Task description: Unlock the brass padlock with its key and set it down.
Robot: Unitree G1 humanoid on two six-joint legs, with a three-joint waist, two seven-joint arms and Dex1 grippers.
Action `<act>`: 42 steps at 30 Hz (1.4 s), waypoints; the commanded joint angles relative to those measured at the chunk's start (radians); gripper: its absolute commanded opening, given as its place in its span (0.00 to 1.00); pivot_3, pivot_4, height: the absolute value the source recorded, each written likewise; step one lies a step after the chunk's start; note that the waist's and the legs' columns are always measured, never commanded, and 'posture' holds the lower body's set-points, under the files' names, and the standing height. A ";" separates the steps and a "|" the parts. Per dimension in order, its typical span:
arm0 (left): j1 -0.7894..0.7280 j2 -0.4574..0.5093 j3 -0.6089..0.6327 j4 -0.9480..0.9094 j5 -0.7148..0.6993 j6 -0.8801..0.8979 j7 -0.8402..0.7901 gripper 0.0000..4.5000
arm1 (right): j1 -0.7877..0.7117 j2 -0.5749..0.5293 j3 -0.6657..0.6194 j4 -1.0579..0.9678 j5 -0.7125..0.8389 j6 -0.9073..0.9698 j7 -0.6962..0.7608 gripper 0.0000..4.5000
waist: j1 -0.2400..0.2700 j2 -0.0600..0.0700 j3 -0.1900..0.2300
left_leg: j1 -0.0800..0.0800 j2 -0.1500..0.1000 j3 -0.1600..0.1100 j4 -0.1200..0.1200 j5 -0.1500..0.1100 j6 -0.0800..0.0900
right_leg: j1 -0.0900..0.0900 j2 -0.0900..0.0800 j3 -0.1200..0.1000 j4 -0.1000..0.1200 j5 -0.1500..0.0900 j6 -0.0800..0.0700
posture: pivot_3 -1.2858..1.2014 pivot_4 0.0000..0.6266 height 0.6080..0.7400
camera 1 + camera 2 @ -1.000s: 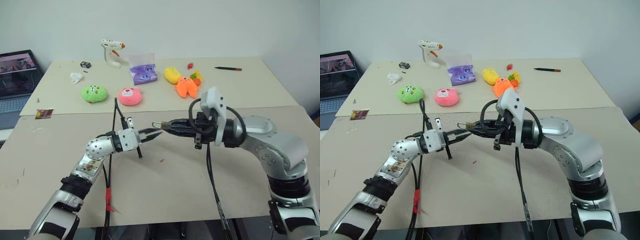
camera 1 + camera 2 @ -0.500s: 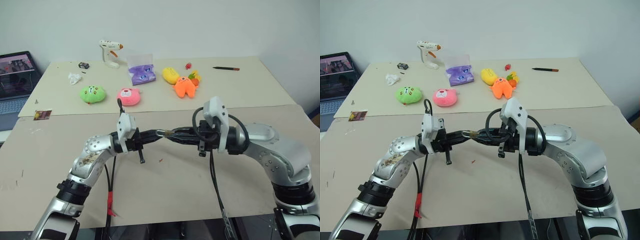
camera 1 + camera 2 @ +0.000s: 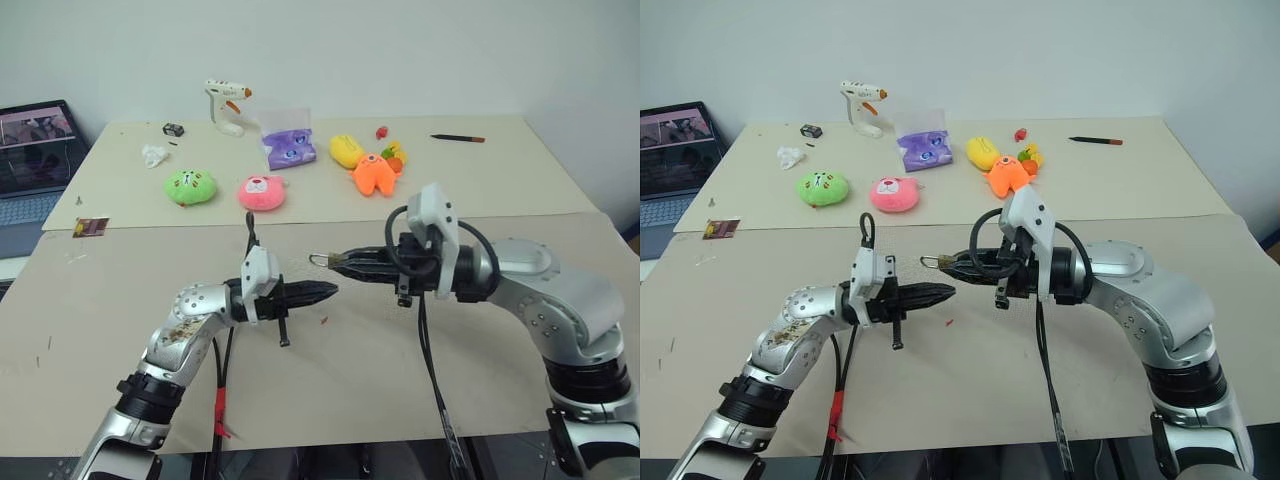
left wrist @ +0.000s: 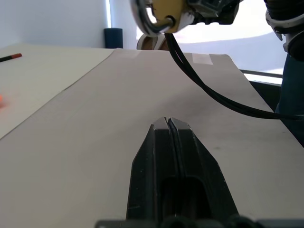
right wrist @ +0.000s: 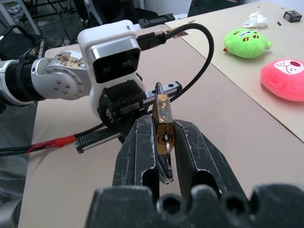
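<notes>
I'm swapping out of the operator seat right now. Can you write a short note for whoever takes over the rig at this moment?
Right gripper: shut on the brass padlock, held in the air over the table, shackle end pointing toward the left arm.
Left gripper: shut, holding nothing, apart from the padlock and a little below it.
The key sits in the lock body's underside, between the right fingers.
Done: padlock picked up, key inserted.
Cannot tell whether the shackle has released.
Left: confirm it is unlocked, turning the key if not, then set the padlock down on the table.
</notes>
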 commanded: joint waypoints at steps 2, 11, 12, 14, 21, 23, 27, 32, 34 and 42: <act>-0.026 -0.012 0.042 0.012 0.025 -0.004 0.023 0.01 | 0.000 -0.021 -0.033 -0.043 0.049 0.012 0.019 0.03 | 0.001 0.000 0.000 | 0.000 0.000 0.000 0.000 0.000 0.000 | 0.000 0.000 0.000 0.000 0.000 0.000 | 0.52 0.24 1.00; -0.050 -0.044 0.069 -0.016 -0.021 0.090 0.034 0.01 | 0.013 -0.045 -0.019 -0.048 0.053 0.008 0.020 0.03 | 0.007 0.000 0.000 | 0.000 0.000 0.000 0.000 0.000 0.000 | 0.000 0.000 0.000 0.000 0.000 0.000 | 0.52 0.24 1.00; -0.052 -0.047 0.074 -0.027 -0.035 0.110 0.033 0.01 | 0.015 -0.048 -0.013 -0.045 0.044 0.002 0.021 0.03 | 0.007 0.000 0.000 | -0.001 0.000 0.000 0.000 0.000 0.000 | 0.000 0.000 0.000 0.000 0.000 0.000 | 0.52 0.24 1.00; -0.052 -0.045 0.079 -0.058 -0.069 0.161 0.026 0.01 | 0.021 -0.053 0.000 -0.034 0.023 -0.015 0.027 0.03 | 0.007 0.000 0.000 | 0.000 0.000 0.000 0.000 0.000 0.000 | 0.000 0.000 0.000 0.000 0.000 0.000 | 0.52 0.24 1.00; -0.030 -0.025 0.100 -0.156 -0.157 0.297 0.016 0.01 | 0.040 -0.052 0.013 -0.009 -0.023 -0.049 0.050 0.03 | 0.007 0.000 0.000 | 0.000 0.000 0.000 0.000 0.000 0.000 | 0.000 0.000 0.000 0.000 0.000 0.000 | 0.52 0.24 1.00; -0.027 -0.020 0.107 -0.176 -0.170 0.318 0.016 0.01 | 0.044 -0.051 0.014 -0.005 -0.028 -0.054 0.056 0.03 | 0.007 0.000 0.000 | 0.000 0.000 0.000 0.000 0.000 0.000 | 0.000 0.000 0.000 0.000 0.000 0.000 | 0.52 0.24 1.00; -0.020 -0.011 0.112 -0.202 -0.185 0.349 0.015 0.01 | 0.046 -0.045 0.017 0.000 -0.037 -0.061 0.062 0.03 | 0.008 0.000 0.000 | 0.000 0.000 0.000 0.000 0.000 0.000 | 0.000 0.000 0.000 0.000 0.000 0.000 | 0.52 0.24 1.00; 0.002 -0.001 0.109 -0.231 -0.194 0.373 0.006 0.01 | 0.043 -0.043 0.024 0.014 -0.056 -0.075 0.068 0.03 | 0.009 0.000 0.000 | 0.000 0.000 0.000 -0.001 0.000 0.000 | 0.000 0.000 0.000 0.000 0.000 0.000 | 0.52 0.24 1.00; 0.007 0.001 0.111 -0.238 -0.200 0.388 0.005 0.01 | 0.041 -0.042 0.026 0.022 -0.066 -0.083 0.071 0.03 | 0.009 0.000 0.000 | 0.000 0.000 0.000 -0.001 0.000 0.000 | 0.000 0.000 0.000 -0.001 0.000 0.000 | 0.52 0.24 1.00; 0.022 -0.002 0.112 -0.239 -0.192 0.393 -0.001 0.01 | 0.022 -0.044 0.019 0.047 -0.084 -0.099 0.093 0.03 | 0.009 0.000 0.000 | 0.000 0.000 0.000 -0.001 0.000 0.000 | 0.000 0.000 0.000 -0.001 0.000 0.000 | 0.52 0.24 1.00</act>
